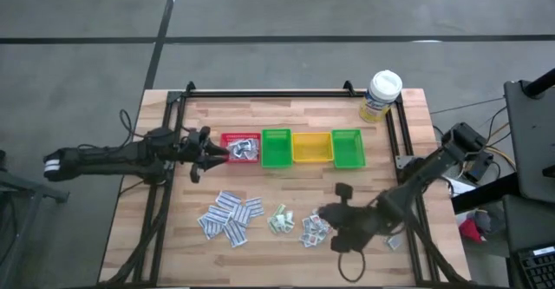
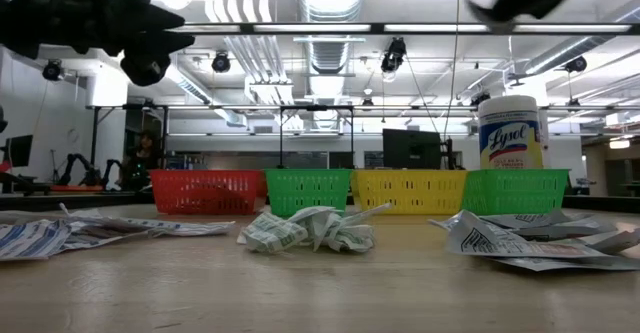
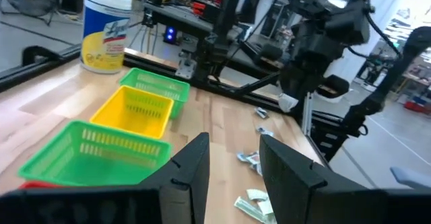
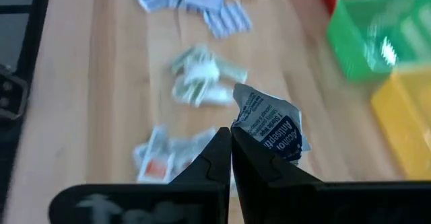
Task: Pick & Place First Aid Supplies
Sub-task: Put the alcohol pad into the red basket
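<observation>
The first aid supplies are small white printed packets in three loose heaps on the wooden table: blue-striped ones (image 1: pixel 230 215), green-printed ones (image 1: pixel 280 220) and a mixed heap (image 1: pixel 312 230). More packets lie in the red bin (image 1: pixel 243 148). My right gripper (image 4: pixel 231 143) hovers over the mixed heap, shut on one white packet with dark blue print (image 4: pixel 269 124). My left gripper (image 3: pixel 232 167) is open and holds nothing. It hangs at the red bin's left end (image 1: pixel 211 151), high above the table in the low view (image 2: pixel 150 48). My right gripper pinches the blue-printed packet by its near edge (image 4: pixel 250 138) between the two fingertips. The crumpled packet sticks out past the fingertips and is lifted clear above the table, over the mixed heap (image 4: pixel 168 158).
A row of bins stands across the table's middle: red, green (image 1: pixel 276 147), yellow (image 1: pixel 312 147), green (image 1: pixel 347 147). A white-capped bottle with a yellow label (image 1: pixel 381 95) stands at the far right corner. A black frame (image 1: pixel 260 93) rims the table. Bare wood lies along the near edge.
</observation>
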Robot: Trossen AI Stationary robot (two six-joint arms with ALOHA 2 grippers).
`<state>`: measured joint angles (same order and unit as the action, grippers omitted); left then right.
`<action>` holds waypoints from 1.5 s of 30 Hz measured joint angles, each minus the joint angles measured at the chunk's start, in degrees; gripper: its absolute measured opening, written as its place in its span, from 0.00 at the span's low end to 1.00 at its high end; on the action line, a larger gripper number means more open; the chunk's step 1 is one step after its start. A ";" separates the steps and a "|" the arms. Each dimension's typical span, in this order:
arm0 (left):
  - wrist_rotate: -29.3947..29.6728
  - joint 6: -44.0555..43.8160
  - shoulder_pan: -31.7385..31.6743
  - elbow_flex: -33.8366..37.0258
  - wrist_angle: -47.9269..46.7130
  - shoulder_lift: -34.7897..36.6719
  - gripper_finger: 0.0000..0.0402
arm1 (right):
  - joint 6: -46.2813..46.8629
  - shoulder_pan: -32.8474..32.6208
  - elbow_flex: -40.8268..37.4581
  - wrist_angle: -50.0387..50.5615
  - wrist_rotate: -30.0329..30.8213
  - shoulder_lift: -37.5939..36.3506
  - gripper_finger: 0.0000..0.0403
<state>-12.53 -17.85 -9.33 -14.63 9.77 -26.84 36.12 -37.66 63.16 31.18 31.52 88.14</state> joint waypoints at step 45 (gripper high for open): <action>9.88 4.46 13.69 -14.81 45.18 -50.50 0.31 | -37.58 24.12 -6.85 -43.34 -4.18 2.84 0.02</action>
<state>-2.65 -13.39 4.36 -29.45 54.95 -77.33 -1.46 -13.54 56.31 -12.16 27.33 90.98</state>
